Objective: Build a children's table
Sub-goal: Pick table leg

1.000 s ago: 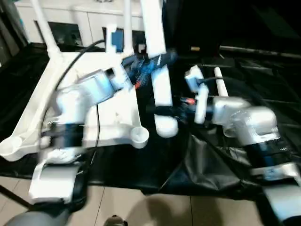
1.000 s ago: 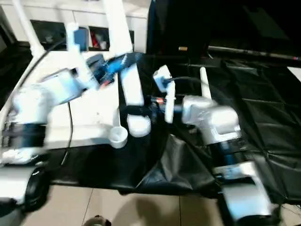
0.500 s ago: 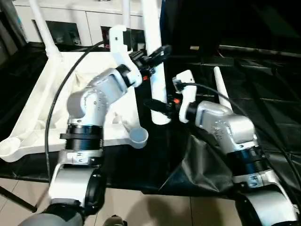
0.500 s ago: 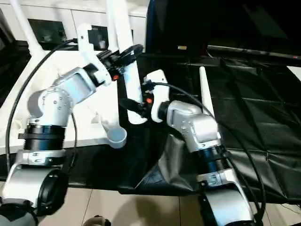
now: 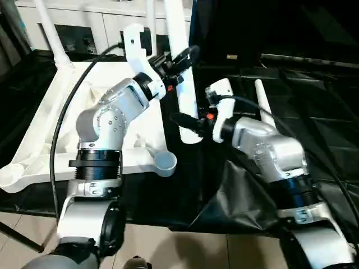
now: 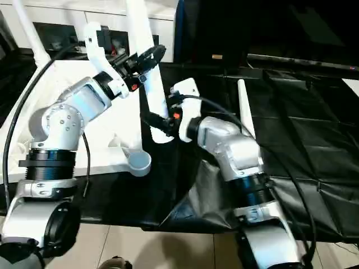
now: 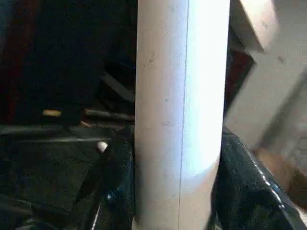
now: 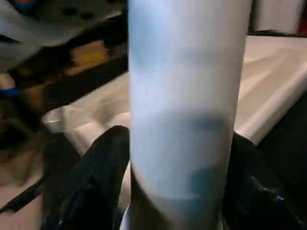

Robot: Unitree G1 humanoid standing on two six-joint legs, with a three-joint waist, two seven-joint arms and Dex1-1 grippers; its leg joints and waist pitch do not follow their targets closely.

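Note:
The white tabletop (image 5: 50, 123) lies upside down on the left, ribs up, with an empty round socket (image 5: 165, 162) at its near right corner. Two white legs stand in its far corners, one at the left (image 5: 49, 31) and one at the right (image 5: 150, 15). A third leg (image 5: 180, 33) is held nearly upright just right of the tabletop. My left gripper (image 5: 184, 58) is shut on its middle, and my right gripper (image 5: 184, 121) is shut near its lower end. In the wrist views the leg (image 7: 182, 115) (image 8: 187, 110) sits between black fingers (image 7: 117, 191) (image 8: 96, 187). Another leg (image 5: 263, 106) lies on the cloth.
A black cloth (image 5: 320, 112) covers the work surface and bunches up at the front edge (image 5: 241, 196). A white cabinet with glass doors (image 5: 84, 31) stands behind the tabletop. Tiled floor (image 5: 196, 252) shows below the front edge.
Both grippers have moved the held leg a little sideways, keeping it at about the same height. The left forearm has moved with the leg. The tabletop has not moved.

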